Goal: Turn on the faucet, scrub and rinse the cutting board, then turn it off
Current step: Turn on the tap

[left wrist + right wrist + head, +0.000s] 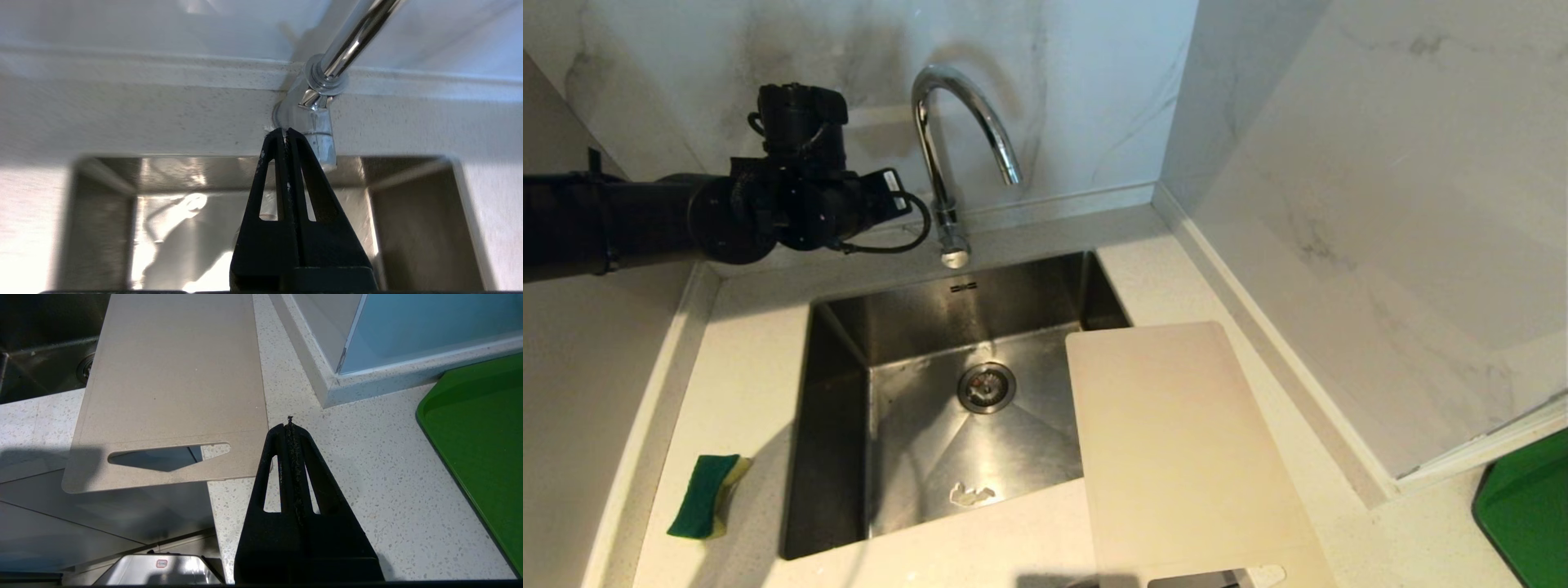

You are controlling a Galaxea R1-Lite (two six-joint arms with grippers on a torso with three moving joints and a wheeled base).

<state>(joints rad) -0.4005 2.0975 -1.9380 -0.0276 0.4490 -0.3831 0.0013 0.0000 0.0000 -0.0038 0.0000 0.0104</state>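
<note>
Item: tall chrome gooseneck faucet (943,163), standing upright at the sink's 12 o'clock rim. Left gripper (286,132): jaws pressed together, empty, tip just beside the faucet base; nearer arm. Pale rectangular plastic cutting board (1176,449): on the counter at 3 o'clock, overhanging the sink.

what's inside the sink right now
The sink holds a round drain strainer and a small pale scrap near its front. The cutting board covers its right corner, so anything beneath is hidden.

Sponge (707,495), steel sink (833,457), green tray (482,428)
</note>
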